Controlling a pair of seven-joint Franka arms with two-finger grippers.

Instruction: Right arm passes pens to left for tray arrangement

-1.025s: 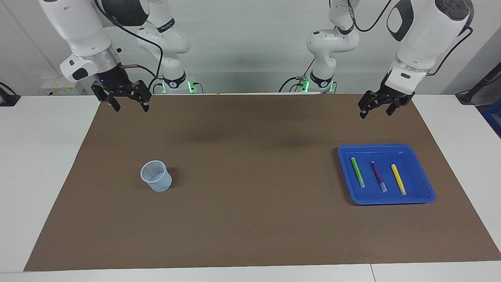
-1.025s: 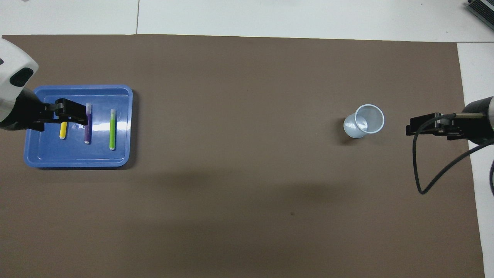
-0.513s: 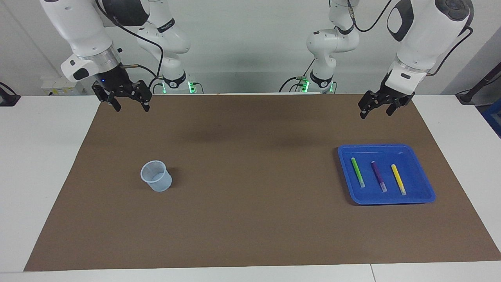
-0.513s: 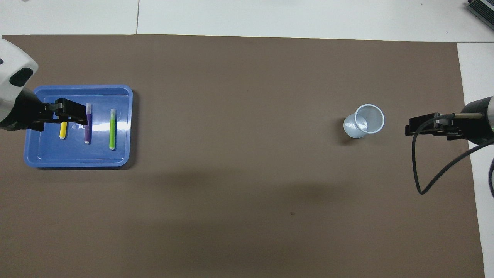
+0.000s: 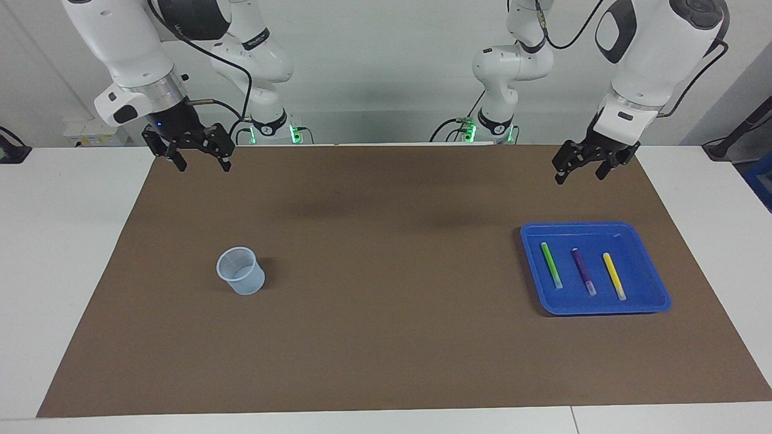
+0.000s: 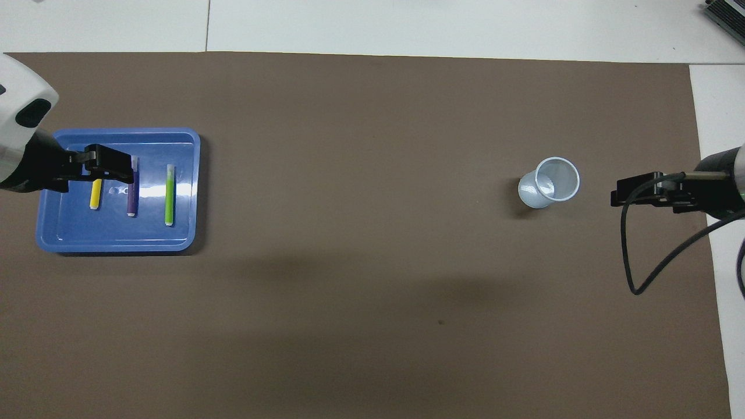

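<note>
The blue tray (image 5: 640, 241) lies on the brown mat toward the left arm's end and also shows in the overhead view (image 6: 70, 230). A green pen (image 5: 551, 265), a purple pen (image 5: 583, 272) and a yellow pen (image 5: 614, 276) lie side by side in it, apart from each other. My left gripper (image 5: 580, 175) hangs open and empty high in the air. In the overhead view the left gripper (image 6: 122, 171) covers the ends of the yellow pen (image 6: 95, 196) and purple pen (image 6: 132, 201), beside the green pen (image 6: 169, 195). My right gripper (image 5: 202, 164) hangs open and empty over the mat's corner at its own end, and its tip shows in the overhead view (image 6: 620, 192).
A small translucent pale-blue cup (image 5: 241, 271) stands upright on the mat toward the right arm's end, seen too in the overhead view (image 6: 550, 183). The right gripper's black cable (image 6: 631, 256) loops beside it. White table borders the mat (image 5: 386, 337).
Both raised grippers have drifted only very slightly. The pens, tray and cup have not moved.
</note>
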